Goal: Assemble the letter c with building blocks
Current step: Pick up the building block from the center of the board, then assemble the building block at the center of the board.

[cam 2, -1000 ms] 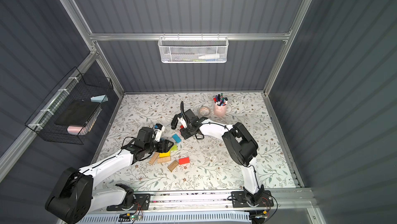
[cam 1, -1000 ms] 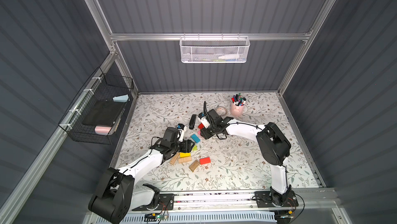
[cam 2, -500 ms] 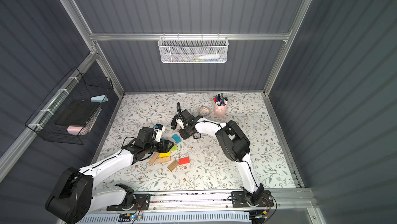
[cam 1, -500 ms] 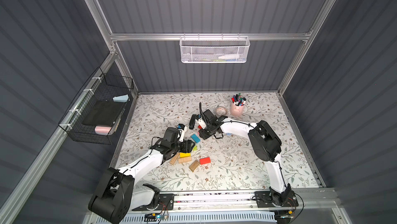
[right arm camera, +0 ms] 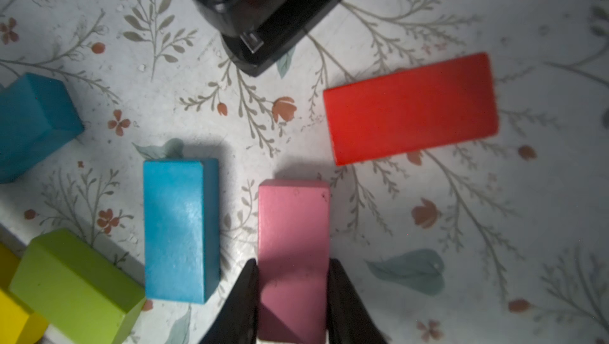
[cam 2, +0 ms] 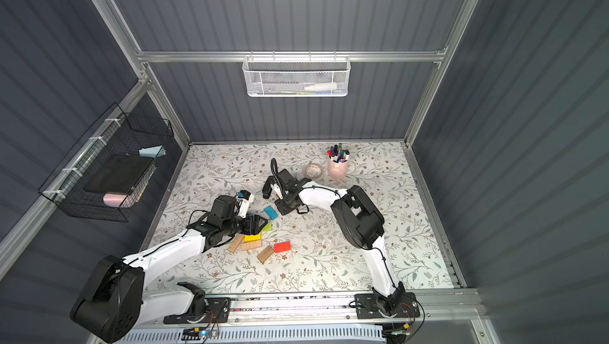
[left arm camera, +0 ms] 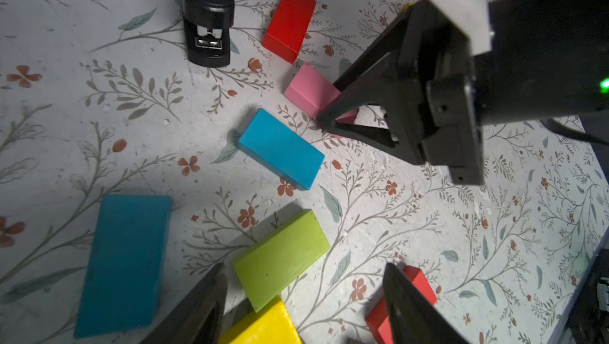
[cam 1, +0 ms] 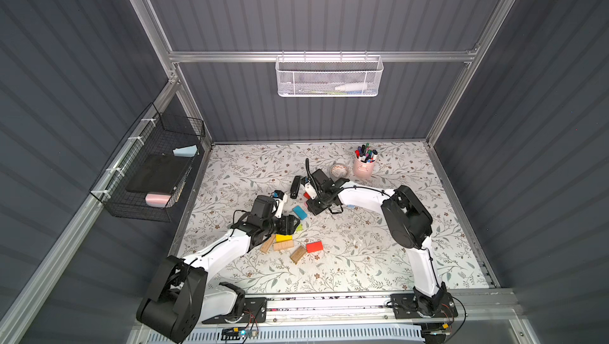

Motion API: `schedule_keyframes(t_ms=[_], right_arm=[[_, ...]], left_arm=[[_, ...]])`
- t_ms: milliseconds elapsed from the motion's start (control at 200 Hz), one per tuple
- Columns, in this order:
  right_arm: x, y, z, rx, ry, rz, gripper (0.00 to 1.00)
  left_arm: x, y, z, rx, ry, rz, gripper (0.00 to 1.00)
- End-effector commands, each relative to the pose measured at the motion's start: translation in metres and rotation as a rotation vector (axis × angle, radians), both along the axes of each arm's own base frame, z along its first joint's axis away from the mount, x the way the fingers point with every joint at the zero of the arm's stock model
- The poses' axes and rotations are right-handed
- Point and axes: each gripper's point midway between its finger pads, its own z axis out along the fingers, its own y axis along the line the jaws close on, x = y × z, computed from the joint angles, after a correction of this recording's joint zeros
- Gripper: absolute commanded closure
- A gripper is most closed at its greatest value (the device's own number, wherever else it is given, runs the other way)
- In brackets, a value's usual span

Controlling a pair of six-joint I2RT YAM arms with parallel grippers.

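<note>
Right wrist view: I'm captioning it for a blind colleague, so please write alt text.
The right gripper clamps a pink block by its long sides on a floral tabletop. Around it lie a light blue block, a red block, a lime green block and a black stapler.

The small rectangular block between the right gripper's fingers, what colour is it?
Pink. The flat wooden block shows best in the right wrist view.

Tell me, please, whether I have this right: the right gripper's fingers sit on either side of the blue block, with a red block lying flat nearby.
Not quite: the right gripper straddles the pink block, not a blue one. The right wrist view shows a blue block lying free beside it; the red block does lie flat nearby.
</note>
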Motion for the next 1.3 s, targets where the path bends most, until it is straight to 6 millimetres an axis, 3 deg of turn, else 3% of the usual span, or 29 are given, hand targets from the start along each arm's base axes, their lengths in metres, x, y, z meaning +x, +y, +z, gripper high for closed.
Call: schedule_keyframes(t_ms=[0,180,355,610,816,1061,1296], right_arm=[[-0.007,-0.009,0.033,0.063,-0.032,-0.073,0.77],[-0.027,-0.041,0.052,0.151,-0.035,-0.236,0.8],[-0.044,-0.086,0.049,0.14,-0.047,-0.412,0.79],[-0.065,-0.141,0.033,0.094,-0.07,-0.596,0.79],[-0.06,-0.159,0.023,0.049,-0.075,-0.617,0.79],[-0.042,-0.174,0.014,0.028,-0.08,-0.63,0.79],[-0.038,-0.177,0.009,0.041,-0.061,-0.621,0.77]], left_arm=[[0.0,-0.009,0.004,-0.027,-0.021,-0.062,0.27],[0.002,-0.02,0.012,-0.076,-0.048,-0.108,0.27],[-0.006,-0.041,0.022,-0.171,-0.061,-0.199,0.26],[-0.014,-0.059,0.025,-0.156,-0.088,-0.262,0.26],[-0.019,-0.074,0.021,-0.133,-0.082,-0.305,0.25],[-0.015,-0.074,0.016,-0.1,-0.083,-0.288,0.25],[-0.014,-0.075,0.014,-0.097,-0.077,-0.293,0.24]])
